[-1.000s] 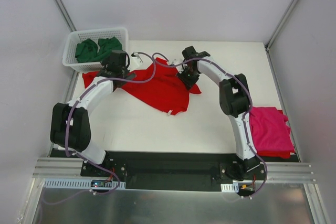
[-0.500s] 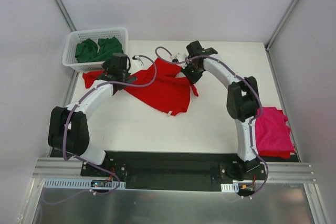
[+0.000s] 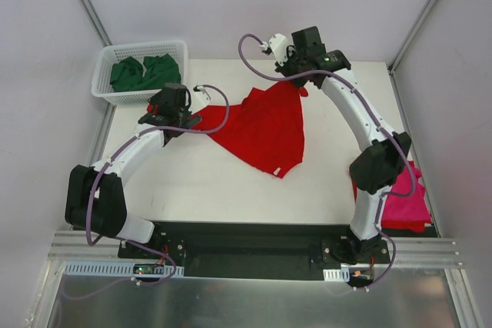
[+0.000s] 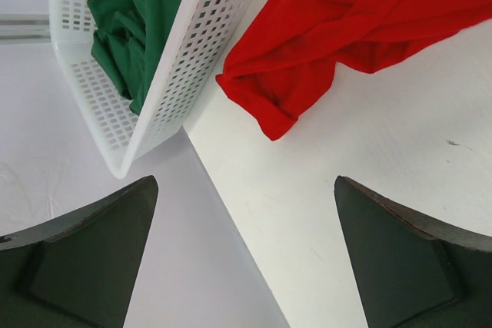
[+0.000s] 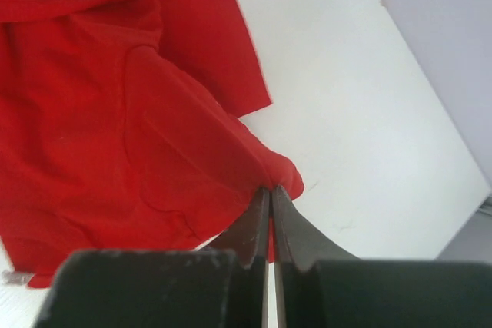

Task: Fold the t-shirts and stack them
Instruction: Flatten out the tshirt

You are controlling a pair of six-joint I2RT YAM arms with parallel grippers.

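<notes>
A bright red t-shirt (image 3: 265,124) lies spread and rumpled on the white table, one corner lifted at the back. My right gripper (image 3: 298,81) is shut on that raised fold of red t-shirt (image 5: 154,136), its jaws pinching the cloth at the tips. My left gripper (image 3: 171,113) hovers open over the table's left edge near a red sleeve (image 4: 265,105), nothing between its fingers. Dark green t-shirts (image 3: 142,72) lie bundled in the white basket (image 3: 101,90). A magenta-pink t-shirt (image 3: 406,197) lies folded at the right, over something red.
The white lattice basket (image 4: 192,59) stands at the back left corner, partly over the table's edge. Grey walls close in on both sides and the back. The black rail with the arm bases runs along the near edge.
My right gripper closed on the red t-shirt's edge and lifted it up and toward the back right, dragging the cloth rightward. The left arm barely moved.
</notes>
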